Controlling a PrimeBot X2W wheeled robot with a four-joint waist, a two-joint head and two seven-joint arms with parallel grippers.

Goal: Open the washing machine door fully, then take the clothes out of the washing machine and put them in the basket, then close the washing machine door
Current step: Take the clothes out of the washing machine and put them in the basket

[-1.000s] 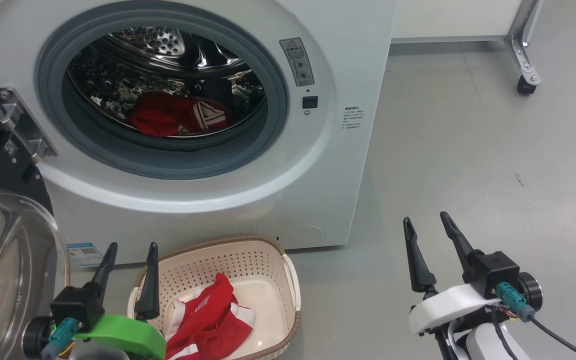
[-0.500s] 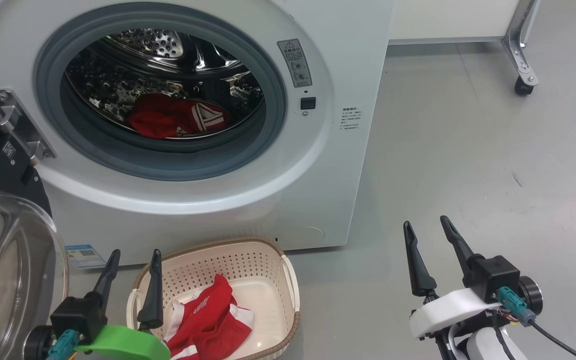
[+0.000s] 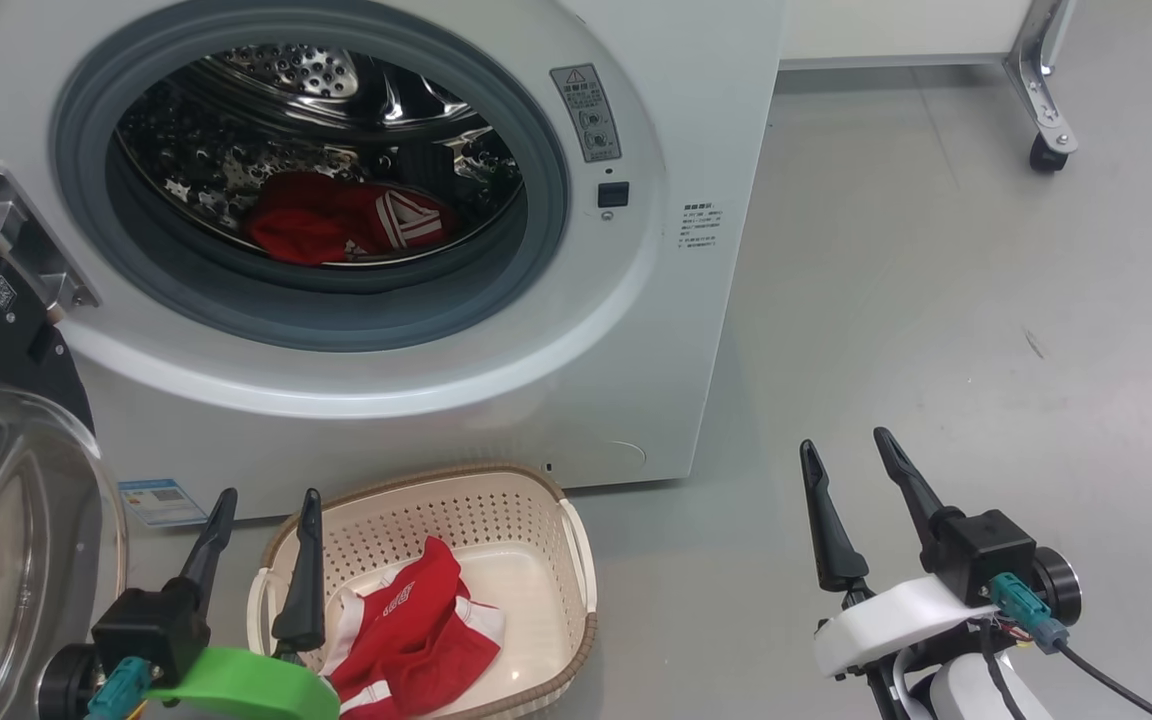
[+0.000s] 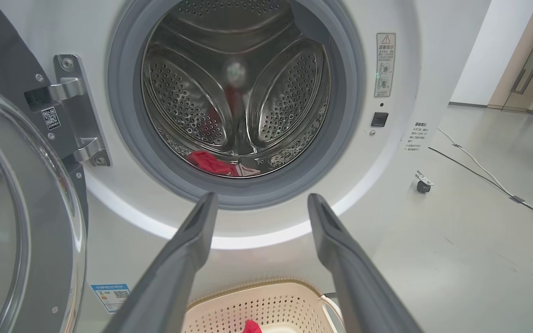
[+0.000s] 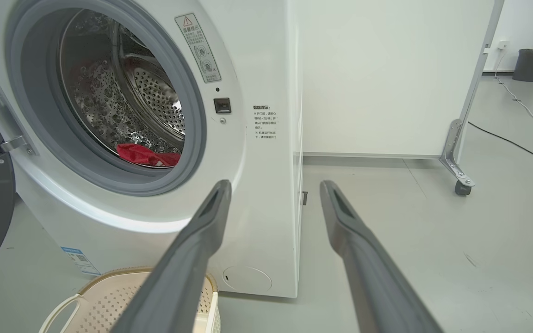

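Observation:
The white washing machine point(image 3: 576, 330) stands with its door point(image 3: 6, 480) swung wide open at the left, black rim and glass bowl toward me. Red clothes with white stripes point(image 3: 341, 220) lie low in the steel drum, also seen as clothes point(image 4: 213, 163) and clothes point(image 5: 148, 155). The cream basket point(image 3: 576, 560) sits on the floor before the machine, a red and white garment point(image 3: 411, 630) inside it. My left gripper point(image 3: 264, 502) hangs open and empty at the basket's left rim. My right gripper point(image 3: 841, 445) is open and empty over bare floor to the right.
A white panel on a metal leg with a caster point(image 3: 1044, 152) stands at the back right. A blue label point(image 3: 161, 500) is stuck low on the machine. Cables point(image 4: 493, 180) run over the grey floor at the right. A dark bin point(image 5: 531, 64) stands far back.
The whole head view has shifted slightly, so the camera moved. The left gripper has stayed at about the same height. Both grippers stay open; clothes and basket lie as before.

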